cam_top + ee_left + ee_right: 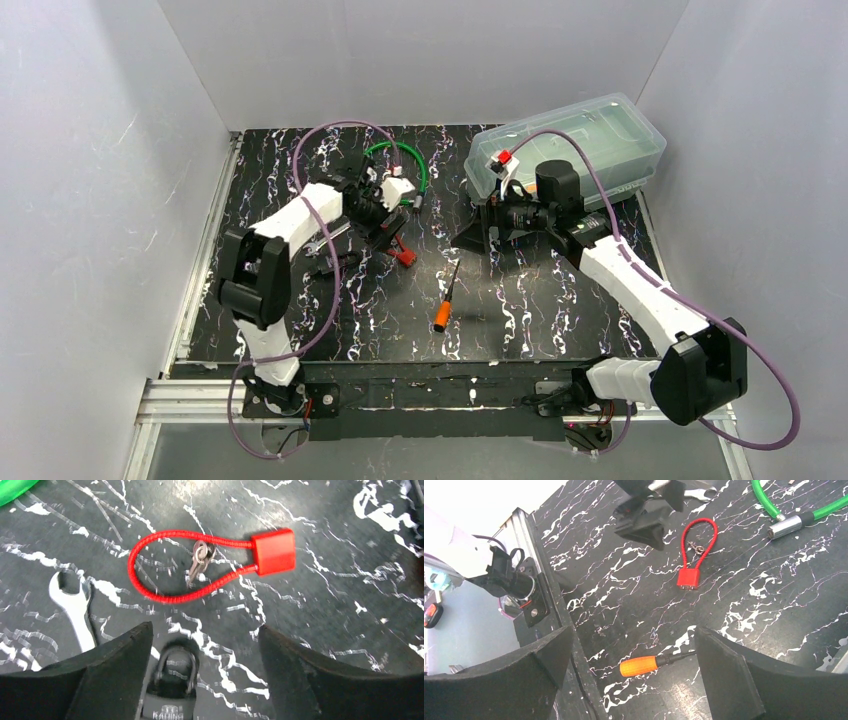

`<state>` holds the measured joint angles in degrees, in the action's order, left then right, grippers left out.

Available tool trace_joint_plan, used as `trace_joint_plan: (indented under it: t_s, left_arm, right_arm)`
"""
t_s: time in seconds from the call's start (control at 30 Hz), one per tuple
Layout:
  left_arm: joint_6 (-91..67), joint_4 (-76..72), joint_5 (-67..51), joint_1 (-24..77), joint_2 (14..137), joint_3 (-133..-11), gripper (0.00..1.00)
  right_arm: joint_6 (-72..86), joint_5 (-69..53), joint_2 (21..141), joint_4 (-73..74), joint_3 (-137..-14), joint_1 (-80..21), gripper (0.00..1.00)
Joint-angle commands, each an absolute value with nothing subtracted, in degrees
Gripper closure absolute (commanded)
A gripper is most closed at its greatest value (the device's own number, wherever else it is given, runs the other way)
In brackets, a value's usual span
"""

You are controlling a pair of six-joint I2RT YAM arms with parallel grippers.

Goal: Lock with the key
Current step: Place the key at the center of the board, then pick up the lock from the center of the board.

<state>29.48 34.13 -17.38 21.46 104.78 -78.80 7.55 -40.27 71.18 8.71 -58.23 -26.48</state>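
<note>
On the left gripper [205, 640] the fingers stand wide apart and empty, with a black padlock [172, 690] low between them. Above centre in the left wrist view, the keys [199, 562] lie inside the loop of the red cable lock [272, 551], its body to the right. It would be best to descend centred on the keys, clear of the loop. The right gripper [633, 636], likewise spread, hangs above an orange-handled screwdriver [640, 665].

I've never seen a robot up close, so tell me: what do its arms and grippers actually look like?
Both the left arm and right arm have smooth white shells between chunky black joint housings. A purple cable loops along each. The left gripper and right gripper end in two broad, matte black wedge-shaped fingers. No markings are readable.
</note>
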Motion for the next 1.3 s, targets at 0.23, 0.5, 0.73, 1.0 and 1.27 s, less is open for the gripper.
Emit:
trace_joint_plan:
  t_s: [0.23,0.5,0.73,1.0,1.27]
  left_arm:
    - [44.9,51.7,-18.9,7.2,90.9,-73.2,0.04]
    - [49.5,42.8,-14.6,5.4,91.6,-65.0,0.03]
    - [49.9,39.9,-15.0,5.4,97.1,-65.4,0.03]
    - [50.4,39.9,-17.7,5.7,99.0,-65.2,0.13]
    - [51.3,39.7,-18.6,5.9,99.8,-62.1,0.25]
  right_arm:
    - [7.3,-41.9,70.9,5.9,-56.9,-26.4,0.02]
    - [7.2,-42.7,70.0,6.3,-56.2,-26.4,0.02]
    - [7.0,-43.0,70.0,6.0,-54.9,-26.4,0.01]
    - [7.4,-43.5,71.5,5.9,-55.4,-26.4,0.0]
    - [8.0,-44.1,72.6,5.4,-55.7,-26.4,0.0]
